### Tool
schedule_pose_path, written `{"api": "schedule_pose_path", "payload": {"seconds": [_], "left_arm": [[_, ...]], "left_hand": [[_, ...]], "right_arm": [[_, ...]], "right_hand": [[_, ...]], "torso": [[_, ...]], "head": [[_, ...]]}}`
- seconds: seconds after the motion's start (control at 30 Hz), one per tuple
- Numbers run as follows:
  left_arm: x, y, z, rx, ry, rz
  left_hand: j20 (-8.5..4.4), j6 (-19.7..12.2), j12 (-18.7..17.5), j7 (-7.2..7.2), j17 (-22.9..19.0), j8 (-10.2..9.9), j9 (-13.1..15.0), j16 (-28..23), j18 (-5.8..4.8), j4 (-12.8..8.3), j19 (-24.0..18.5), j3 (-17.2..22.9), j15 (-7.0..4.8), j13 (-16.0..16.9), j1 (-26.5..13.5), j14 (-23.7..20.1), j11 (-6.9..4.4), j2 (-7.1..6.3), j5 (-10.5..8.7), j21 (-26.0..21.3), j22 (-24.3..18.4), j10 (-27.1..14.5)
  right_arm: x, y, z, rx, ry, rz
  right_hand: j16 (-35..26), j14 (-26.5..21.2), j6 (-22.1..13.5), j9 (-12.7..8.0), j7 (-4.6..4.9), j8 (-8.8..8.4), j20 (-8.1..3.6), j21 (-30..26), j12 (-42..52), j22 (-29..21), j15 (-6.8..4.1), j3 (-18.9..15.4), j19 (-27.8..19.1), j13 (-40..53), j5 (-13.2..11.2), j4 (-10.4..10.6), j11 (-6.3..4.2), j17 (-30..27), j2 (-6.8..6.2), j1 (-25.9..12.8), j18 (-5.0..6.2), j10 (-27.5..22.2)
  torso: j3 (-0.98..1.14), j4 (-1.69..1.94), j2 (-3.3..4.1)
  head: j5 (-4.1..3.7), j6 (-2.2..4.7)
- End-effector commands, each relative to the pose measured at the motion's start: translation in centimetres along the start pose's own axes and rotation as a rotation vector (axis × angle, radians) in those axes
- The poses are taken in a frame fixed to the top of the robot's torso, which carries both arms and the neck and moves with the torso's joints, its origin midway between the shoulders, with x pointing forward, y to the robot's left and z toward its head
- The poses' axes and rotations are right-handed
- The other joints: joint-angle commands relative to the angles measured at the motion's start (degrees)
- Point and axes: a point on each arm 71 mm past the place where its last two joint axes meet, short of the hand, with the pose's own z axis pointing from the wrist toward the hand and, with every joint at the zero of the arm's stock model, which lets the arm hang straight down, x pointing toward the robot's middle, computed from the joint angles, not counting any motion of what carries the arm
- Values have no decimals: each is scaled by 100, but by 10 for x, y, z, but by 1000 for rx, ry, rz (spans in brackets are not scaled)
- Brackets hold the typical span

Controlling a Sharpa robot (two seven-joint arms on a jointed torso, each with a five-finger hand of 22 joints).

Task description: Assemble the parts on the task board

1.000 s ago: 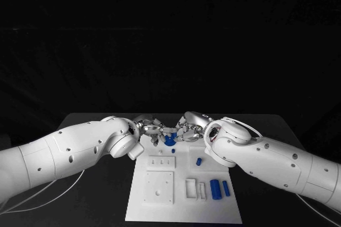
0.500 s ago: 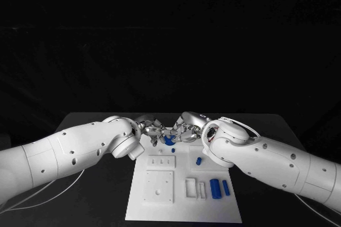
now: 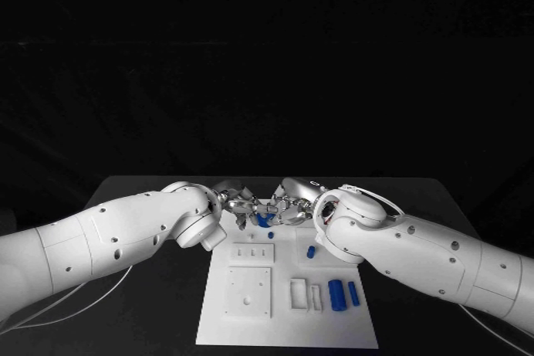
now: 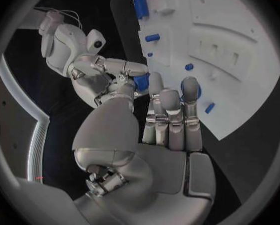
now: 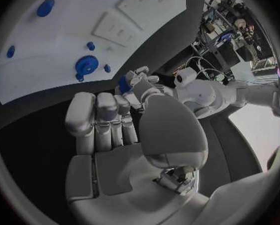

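Left robot hand (image 3: 234, 203): seen at the far end of the task board, its fingers (image 4: 167, 102) closed against a small blue part together with the other hand
Right robot hand (image 3: 292, 205): met fingertip to fingertip with the left one, its fingers (image 5: 135, 80) pinched on the same blue part
Held blue part (image 3: 264, 215): gripped between both hands just above the board's far edge; its shape is largely hidden by the fingers
Task board (image 3: 289, 325): a white plate laid lengthwise on the black tabletop (image 3: 145, 310), reaching from the hands toward the robot
Small blue peg (image 3: 272, 235): stood on the board just below the two hands
Short blue cylinder (image 3: 312, 253): laid on the board near the right forearm
Two blue cylinders (image 3: 337, 295): laid side by side on the right half of the board, the thicker one to the left of the thinner one
Blue gear (image 5: 85, 65): seen flat on the board in the right wrist view, with small blue pieces near it
White blocks (image 3: 249, 293): raised white fixtures set on the left half of the board
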Motion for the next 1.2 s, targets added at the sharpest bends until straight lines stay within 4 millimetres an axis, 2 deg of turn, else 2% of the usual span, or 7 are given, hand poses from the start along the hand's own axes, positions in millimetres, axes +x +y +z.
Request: {"api": "schedule_pose_path", "payload": {"seconds": [0.03,0.37,0.7,0.8,0.93,1.07,1.2], "left_arm": [[5,-5,0,10,24,9],[7,-4,0,1,50,17],[8,-4,0,1,56,18],[7,-4,0,-2,55,16],[8,-4,0,-6,59,11],[8,-4,-1,-6,66,9],[9,-4,-1,-6,76,8]], "left_hand": [[1,-54,-44,3,-16,-35,-70,-44,-83,-70,47,-38,-1,-16,1,-55,24,76,41,-63,42,219],[6,-42,-80,2,-33,-35,-140,-56,-86,-103,58,-53,3,-32,-3,-60,26,88,36,-132,108,218],[6,-73,-122,0,-49,-37,-260,-64,-92,-326,77,-92,4,-52,89,-75,27,359,154,-235,235,215],[5,-87,-135,-7,-51,-38,-288,-65,-93,-376,84,-78,4,-58,110,-75,27,412,387,-258,262,213],[5,-102,-143,-7,-50,-40,-319,-60,-94,-404,90,-34,3,-63,132,-75,26,485,498,-271,289,213],[-1,-140,-171,-18,-50,-37,-362,-59,-95,-573,89,167,-1,-80,282,-81,27,586,1032,-290,331,209],[1,-188,-208,2,-49,-30,-342,-59,-90,-811,81,464,3,-110,334,-90,33,649,1378,-308,386,217]], "right_arm": [[1,2,0,-3,13,-18],[2,2,1,0,14,-21],[4,3,1,-4,24,-26],[4,4,1,-6,27,-26],[5,4,1,-7,28,-26],[5,4,2,-7,30,-27],[5,4,2,-5,29,-27]], "right_hand": [[-24,-7,187,60,-83,39,-39,4,-40,814,-37,7,144,-1,38,14,-37,-5,40,-24,-56,-17],[-26,-5,185,61,-84,39,-40,-4,-46,813,-37,-2,146,0,46,20,-37,0,48,-25,-56,-19],[-28,-5,187,62,-85,40,-40,2,-47,816,-38,-8,148,1,44,23,-38,2,49,-25,-58,-19],[-33,-6,184,61,-85,39,-40,-2,-48,815,-38,-11,147,1,45,28,-37,-1,51,-30,-57,-20],[-33,-6,184,61,-85,39,-40,-2,-48,815,-38,-11,147,1,45,28,-37,-1,51,-30,-57,-20],[-33,-6,184,61,-85,39,-40,-2,-48,815,-38,-11,147,1,45,28,-37,-1,51,-30,-57,-20],[-33,-6,184,61,-85,39,-40,-2,-48,815,-38,-11,147,1,45,28,-37,-1,51,-30,-57,-20]], "torso": [[0,1,2],[2,-1,1],[3,-1,3],[6,0,4],[3,3,2],[2,3,3],[4,-4,1]], "head": [[-2,1],[-6,3],[-9,1],[-7,4],[-9,-6],[-8,-17],[-10,-26]]}}
